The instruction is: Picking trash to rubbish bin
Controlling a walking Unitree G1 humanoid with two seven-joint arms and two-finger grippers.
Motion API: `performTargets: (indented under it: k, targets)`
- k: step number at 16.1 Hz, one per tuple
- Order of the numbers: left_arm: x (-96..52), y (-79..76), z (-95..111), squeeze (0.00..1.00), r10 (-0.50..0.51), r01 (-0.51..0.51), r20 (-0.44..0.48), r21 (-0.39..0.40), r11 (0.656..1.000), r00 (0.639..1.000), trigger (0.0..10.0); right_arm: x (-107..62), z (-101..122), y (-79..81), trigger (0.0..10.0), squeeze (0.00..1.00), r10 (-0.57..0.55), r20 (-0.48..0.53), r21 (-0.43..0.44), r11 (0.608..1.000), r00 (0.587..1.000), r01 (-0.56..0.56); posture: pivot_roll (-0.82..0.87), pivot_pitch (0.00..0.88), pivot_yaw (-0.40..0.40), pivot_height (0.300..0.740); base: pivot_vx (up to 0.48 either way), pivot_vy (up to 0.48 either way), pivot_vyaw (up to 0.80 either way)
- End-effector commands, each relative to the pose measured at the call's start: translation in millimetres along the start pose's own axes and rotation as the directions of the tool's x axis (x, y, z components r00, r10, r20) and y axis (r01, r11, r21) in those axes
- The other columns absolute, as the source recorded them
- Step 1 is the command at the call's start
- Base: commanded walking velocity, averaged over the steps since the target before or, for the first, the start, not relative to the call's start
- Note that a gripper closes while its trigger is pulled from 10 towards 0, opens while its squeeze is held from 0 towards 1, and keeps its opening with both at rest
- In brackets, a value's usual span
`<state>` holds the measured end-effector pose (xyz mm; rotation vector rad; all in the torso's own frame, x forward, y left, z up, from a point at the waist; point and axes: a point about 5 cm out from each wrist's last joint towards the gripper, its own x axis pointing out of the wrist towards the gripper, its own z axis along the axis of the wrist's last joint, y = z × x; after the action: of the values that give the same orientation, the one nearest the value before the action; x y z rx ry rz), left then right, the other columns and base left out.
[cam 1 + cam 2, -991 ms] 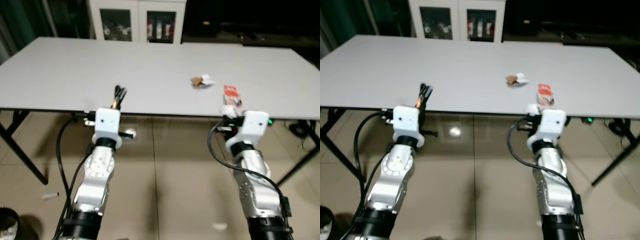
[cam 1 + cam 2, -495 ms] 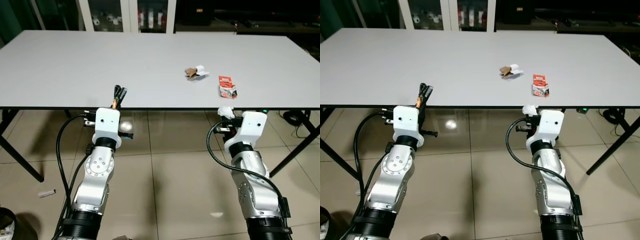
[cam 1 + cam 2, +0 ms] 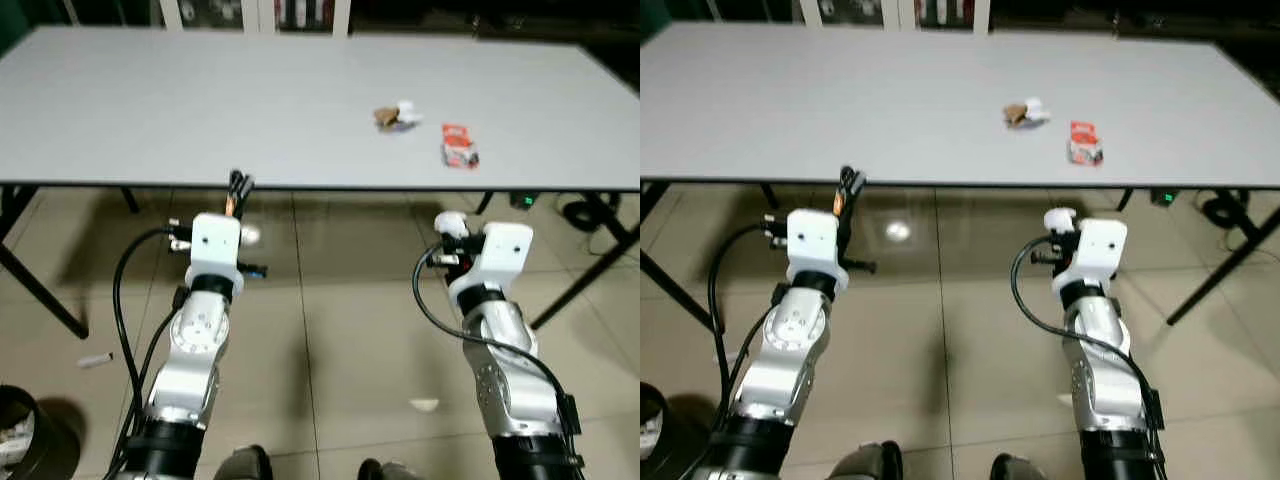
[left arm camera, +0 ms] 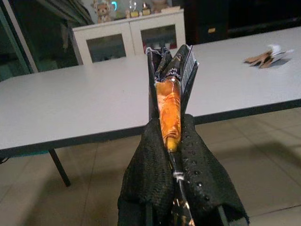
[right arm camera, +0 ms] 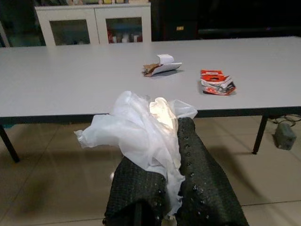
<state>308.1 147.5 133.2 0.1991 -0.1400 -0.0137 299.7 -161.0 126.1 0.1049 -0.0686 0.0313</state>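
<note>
In front of the table's near edge, both our arms hang loaded: our left gripper (image 4: 171, 141) is clamped on an orange-and-black wrapper (image 4: 170, 94), and our right gripper (image 5: 171, 179) pinches a crumpled white plastic bag (image 5: 141, 127). Both look light and floppy, so a firm pinch at the bunched middle should keep them from slipping. On the table (image 3: 150, 110), a little right of its middle, a brown-and-white scrap (image 3: 394, 115) and a red packet (image 3: 460, 145) wait, close together. By the floor's left corner sits the dark rubbish bin (image 3: 30, 450).
</note>
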Motion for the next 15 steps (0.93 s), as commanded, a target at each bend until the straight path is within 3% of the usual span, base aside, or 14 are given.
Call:
performTargets:
  k: [1, 7, 15]
  targets:
    - [-0.5, -2.3, 3.2, 0.0, -0.009, 0.009, 0.01, 0.004, 1.0, 1.0, 10.0, -2.5, 0.2, -2.1, 10.0, 0.0, -0.009, -0.004, 0.007, 1.0, 1.0, 0.009, -0.04, 0.049, -0.032, 0.74, -0.307, 0.0, 0.0]
    - [0.5, -2.0, 3.4, 0.0, -0.006, 0.006, 0.009, 0.006, 1.0, 1.0, 10.0, -3.0, -0.6, -0.9, 10.0, 0.0, -0.003, -0.008, 0.008, 1.0, 1.0, 0.003, -0.04, 0.049, -0.032, 0.74, -0.282, 0.0, 0.0]
    - [0.7, -3.1, 0.2, 0.0, -0.008, 0.008, -0.017, -0.004, 1.0, 1.0, 10.0, -3.5, -1.4, -1.2, 10.0, 0.0, -0.004, -0.014, 0.009, 1.0, 1.0, 0.005, -0.04, 0.05, -0.034, 0.74, 0.0, 0.0, 0.0]
